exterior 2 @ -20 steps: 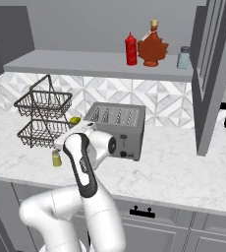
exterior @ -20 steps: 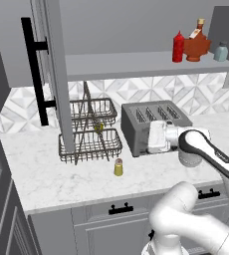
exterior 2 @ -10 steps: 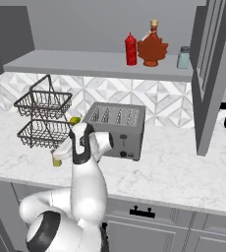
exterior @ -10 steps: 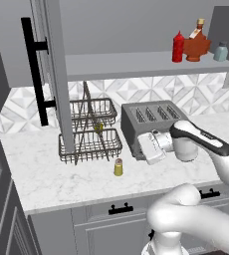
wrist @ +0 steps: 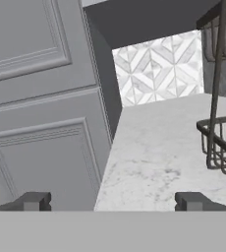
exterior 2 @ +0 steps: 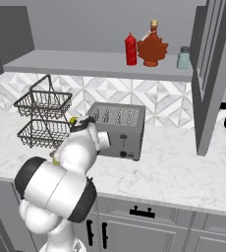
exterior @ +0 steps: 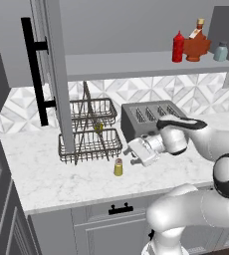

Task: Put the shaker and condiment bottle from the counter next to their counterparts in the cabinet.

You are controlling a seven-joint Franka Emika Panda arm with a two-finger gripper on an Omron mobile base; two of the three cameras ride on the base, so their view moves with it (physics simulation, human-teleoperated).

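shaker (exterior: pixel 118 167): yellowish-green body, tan top
condiment bottle (exterior: pixel 178 47): plain bright red
leaf-shaped bottle (exterior: pixel 196 46): dark red, white label, tan cap
second shaker (exterior: pixel 220 51): pale blue-grey, grey top
counter (exterior: pixel 52 174): white with grey marble veins
cabinet (exterior: pixel 136 64): flat grey, black bar handle
wire basket (exterior: pixel 91 137): dark wire
toaster (exterior 2: pixel 116 130): grey
wall tiles (wrist: pixel 156 68): white-grey diamond pattern
hand (exterior: pixel 138 153): white

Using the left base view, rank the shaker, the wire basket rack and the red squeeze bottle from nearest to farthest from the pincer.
1. The shaker, on the counter just left of the pincer.
2. The wire basket rack, farther left and behind.
3. The red squeeze bottle, high on the cabinet shelf.
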